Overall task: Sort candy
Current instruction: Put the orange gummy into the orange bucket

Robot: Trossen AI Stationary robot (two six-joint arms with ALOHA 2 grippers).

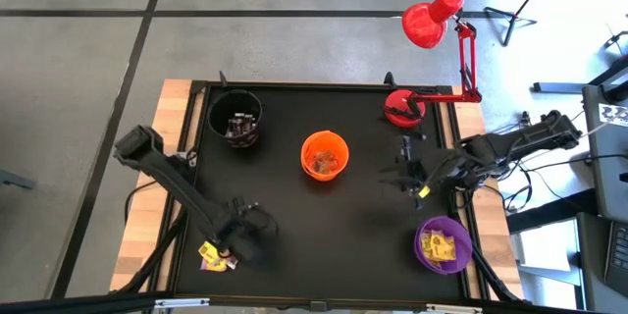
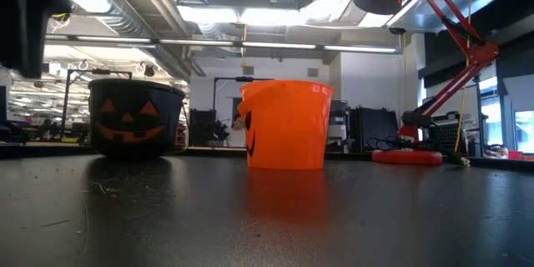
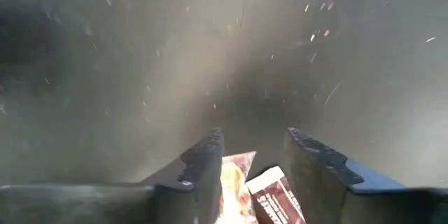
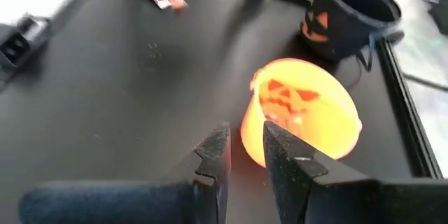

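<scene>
A small heap of candy, yellow-pink and brown wrappers, lies on the black mat near its front left corner. My left gripper hangs over it, pointing down and open. In the left wrist view a yellow-pink sweet and a brown sweet show between its fingers. I cannot tell whether the fingers touch them. My right gripper waits at the mat's right side, above the table, aimed at the orange cup. A narrow gap shows between its fingers, with nothing in it.
The black cup stands far left with dark sweets inside, the orange cup stands mid-table, and the purple cup with yellow sweets stands front right. A red desk lamp rises from its base at the far right.
</scene>
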